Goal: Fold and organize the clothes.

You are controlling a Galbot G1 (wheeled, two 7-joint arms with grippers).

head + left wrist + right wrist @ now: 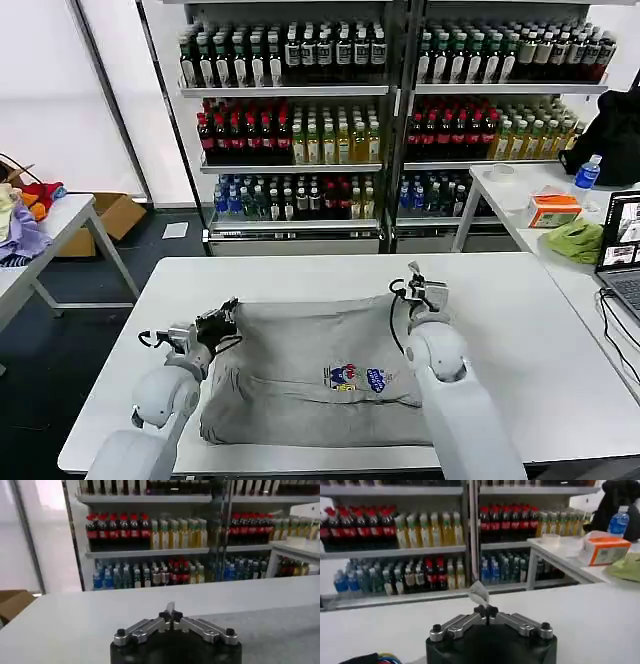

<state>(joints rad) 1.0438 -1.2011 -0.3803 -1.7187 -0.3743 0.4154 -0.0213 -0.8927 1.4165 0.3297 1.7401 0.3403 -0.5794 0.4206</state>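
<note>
A light grey shirt [300, 360] with a small multicoloured chest print [358, 378] lies on the white table [520, 320], folded over so that its far edge runs between my two grippers. My left gripper [226, 318] is shut on the shirt's far left corner; a sliver of grey cloth [170, 607] sticks up between its closed fingertips. My right gripper [418, 285] is shut on the far right corner, with a tuft of cloth [479, 594] pinched between its tips. Both corners are lifted slightly off the table.
Behind the table stand shelves of bottled drinks [300, 120]. A side table [540, 190] at the right holds an orange box [553, 209], a green cloth [575, 240] and a laptop [622, 250]. Another table with clothes [25, 225] is at the left. Bare tabletop lies beyond the shirt.
</note>
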